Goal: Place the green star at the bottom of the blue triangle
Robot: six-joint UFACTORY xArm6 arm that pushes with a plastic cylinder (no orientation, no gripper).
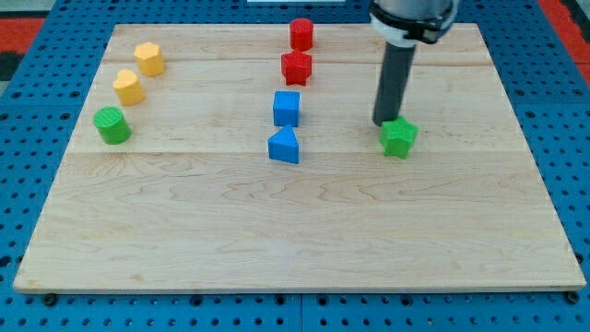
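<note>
Zero progress to target so far, by my read. Desk (295,249): near half holds no blocks. Blue triangle (285,147) sits mid-desk w/ blue cube (287,108) just behind it. Green star (399,137) lies well apart, toward view's right, approx level w/ triangle. My tip (383,123) touches star's upper-left edge. No jaws on this rig, nothing held. Left: push star down & leftward, ending under triangle. Far: red blocks (297,67).

Our arm's upper part cut off by the view's top edge, our tip (383,124) just touching the green star (399,137), hiding none of it from us
</note>
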